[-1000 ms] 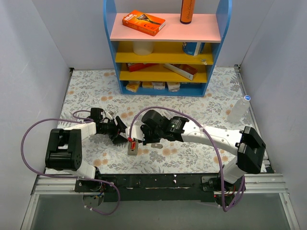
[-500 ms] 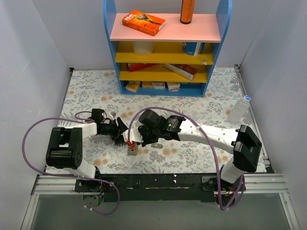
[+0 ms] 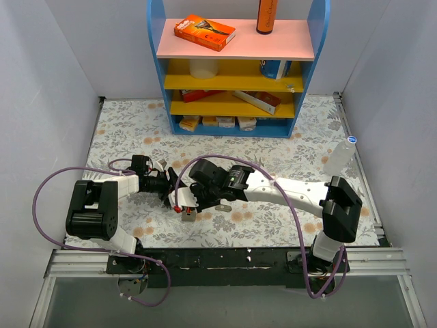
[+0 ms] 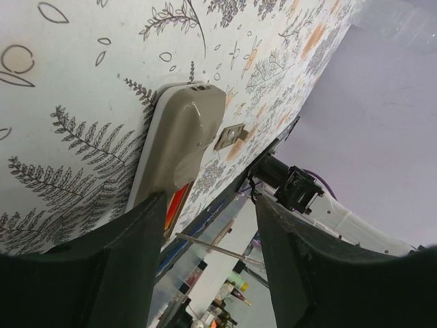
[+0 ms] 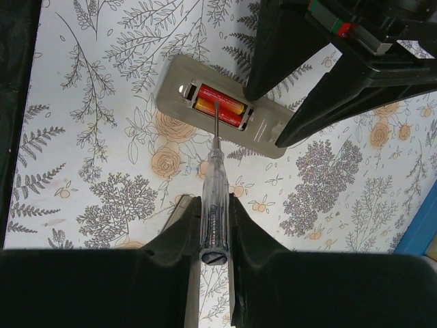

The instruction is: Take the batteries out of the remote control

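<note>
The grey remote control (image 5: pixel 218 113) lies on the floral mat with its recess open. Two red batteries (image 5: pixel 217 106) sit side by side in it. My right gripper (image 5: pixel 214 225) is shut on a clear-handled screwdriver (image 5: pixel 213 184), and the screwdriver's tip hovers just over the batteries. My left gripper (image 4: pixel 208 212) is part open around the remote's (image 4: pixel 177 150) far end, and its black fingers (image 5: pixel 287 48) show on both sides of that end. In the top view both grippers meet at the remote (image 3: pixel 187 212), left gripper (image 3: pixel 171 191) and right gripper (image 3: pixel 194 198).
A small flat grey plate (image 3: pixel 222 207) lies on the mat just right of the remote; it also shows in the left wrist view (image 4: pixel 230 136). A blue shelf unit (image 3: pixel 232 68) with boxes stands at the back. A clear bottle (image 3: pixel 340 156) stands at the far right.
My right arm has moved left and brought the screwdriver tip over the remote's battery recess. The remote and my left gripper have stayed in place.
</note>
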Robot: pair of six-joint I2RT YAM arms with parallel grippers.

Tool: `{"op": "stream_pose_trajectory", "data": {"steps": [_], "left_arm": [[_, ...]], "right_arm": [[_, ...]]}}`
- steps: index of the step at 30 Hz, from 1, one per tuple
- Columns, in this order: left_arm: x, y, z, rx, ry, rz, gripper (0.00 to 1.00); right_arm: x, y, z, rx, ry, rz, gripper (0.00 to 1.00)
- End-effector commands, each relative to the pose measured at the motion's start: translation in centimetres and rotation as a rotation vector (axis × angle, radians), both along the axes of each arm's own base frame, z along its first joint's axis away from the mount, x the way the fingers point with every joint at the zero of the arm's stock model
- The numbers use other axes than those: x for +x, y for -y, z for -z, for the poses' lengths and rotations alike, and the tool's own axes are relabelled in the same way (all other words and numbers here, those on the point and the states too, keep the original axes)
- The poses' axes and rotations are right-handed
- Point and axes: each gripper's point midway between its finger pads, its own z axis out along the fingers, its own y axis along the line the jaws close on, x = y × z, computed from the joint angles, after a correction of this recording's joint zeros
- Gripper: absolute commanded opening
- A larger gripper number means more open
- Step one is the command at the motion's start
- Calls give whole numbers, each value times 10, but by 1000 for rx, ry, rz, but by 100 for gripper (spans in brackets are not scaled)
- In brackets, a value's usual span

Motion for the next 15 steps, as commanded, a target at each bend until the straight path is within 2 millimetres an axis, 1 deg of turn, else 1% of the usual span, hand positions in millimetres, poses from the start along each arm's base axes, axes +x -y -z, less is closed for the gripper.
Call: {"op": "stream_pose_trajectory", "data": {"steps": [1, 5, 10, 15], "left_arm": [[-2, 1, 1, 13, 11, 14, 56], [1, -3, 3, 58, 22, 0, 58], [5, -8, 4, 109, 35, -23, 58], [6, -10, 5, 124, 36, -28, 58]], "right_arm": [[2, -5, -10, -7, 28, -18, 1], [4, -3, -6, -42, 33, -11, 1], [7, -3, -3, -69, 41, 4, 1], [8, -7, -3, -83, 45, 20, 1]]}}
